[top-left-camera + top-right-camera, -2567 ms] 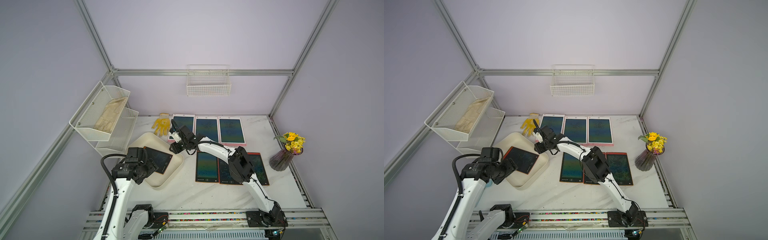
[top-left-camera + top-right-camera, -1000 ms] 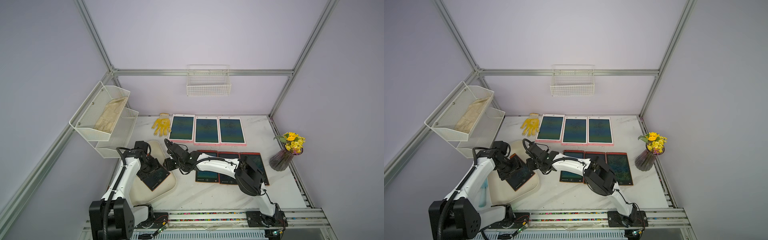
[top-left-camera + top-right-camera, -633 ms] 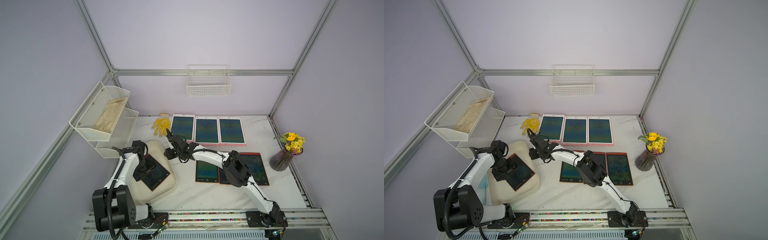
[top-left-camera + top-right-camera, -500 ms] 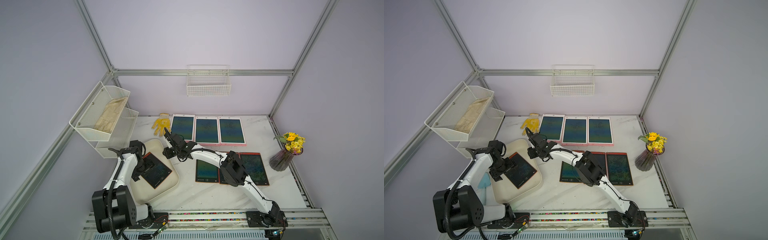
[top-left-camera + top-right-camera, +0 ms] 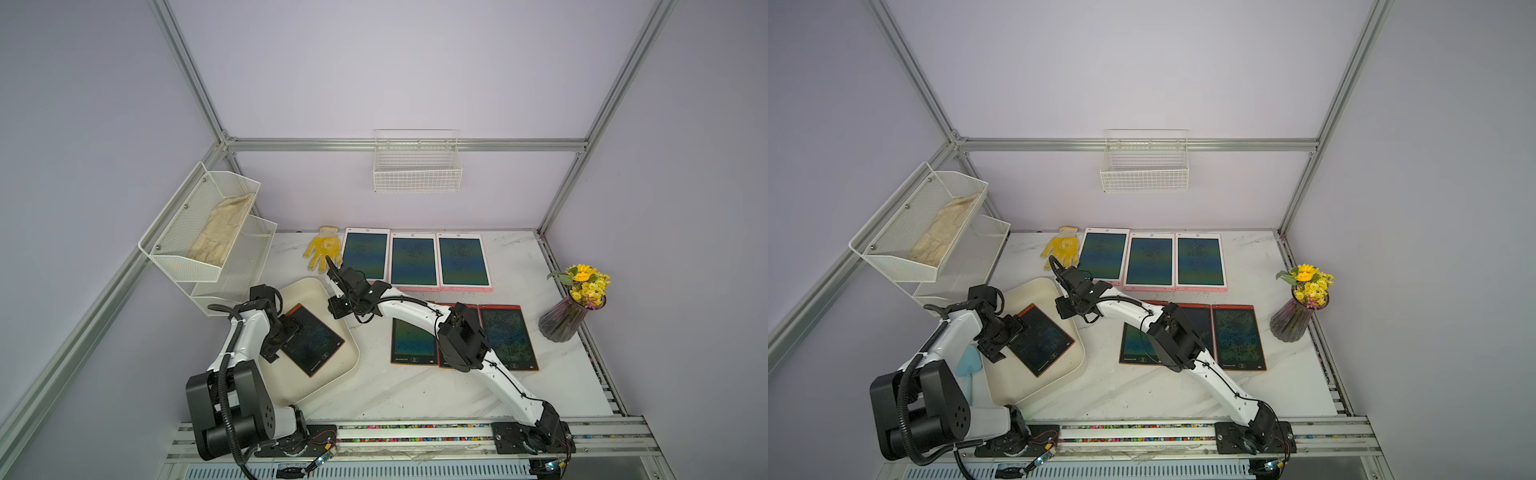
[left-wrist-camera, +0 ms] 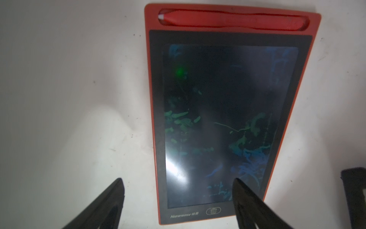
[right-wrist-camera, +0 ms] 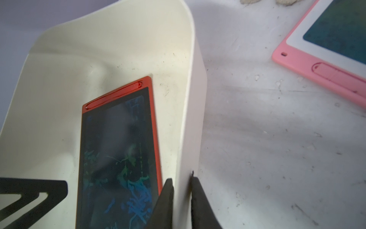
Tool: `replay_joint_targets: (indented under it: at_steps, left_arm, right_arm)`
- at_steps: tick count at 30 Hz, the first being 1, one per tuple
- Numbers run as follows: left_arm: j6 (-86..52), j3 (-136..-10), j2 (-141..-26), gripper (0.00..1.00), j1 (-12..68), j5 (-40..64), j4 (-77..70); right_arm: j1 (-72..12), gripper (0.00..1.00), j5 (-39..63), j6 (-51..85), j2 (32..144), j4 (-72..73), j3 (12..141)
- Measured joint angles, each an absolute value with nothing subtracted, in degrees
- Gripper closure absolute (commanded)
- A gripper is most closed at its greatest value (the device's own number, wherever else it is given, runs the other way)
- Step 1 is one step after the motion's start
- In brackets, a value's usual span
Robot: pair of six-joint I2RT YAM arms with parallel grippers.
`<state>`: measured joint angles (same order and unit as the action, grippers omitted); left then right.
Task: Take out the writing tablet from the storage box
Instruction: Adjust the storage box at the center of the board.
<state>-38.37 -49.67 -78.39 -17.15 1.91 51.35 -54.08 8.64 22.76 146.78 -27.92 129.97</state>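
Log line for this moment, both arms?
left gripper: open over writing tablet | right gripper: shut on storage box wall | tablet: in box

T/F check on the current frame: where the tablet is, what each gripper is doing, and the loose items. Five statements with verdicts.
1. The red-framed writing tablet lies inside the cream-white plastic tub. True.
2. The left gripper is shut on the tablet. False: its jaws stand open over the tablet and hold nothing.
3. The right gripper is closed on the tub's side wall, one finger inside and one outside. True.
4. The yellow knitted glove lies inside the tub. False: it lies on the white tabletop, beside a pink-framed tablet.
5. The red stylus is out of its slot. False: it sits docked along the tablet's edge.
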Motion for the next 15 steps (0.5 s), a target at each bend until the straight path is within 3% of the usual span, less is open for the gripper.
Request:
replay_joint_targets:
  at_steps: [15]
  left_arm:
    - [-38.4,-46.3,-77.9,0.19,-14.2,3.9,48.4]
  right_arm:
    - [-54.0,0.99,6.5,23.4,143.3,-23.9,122.7]
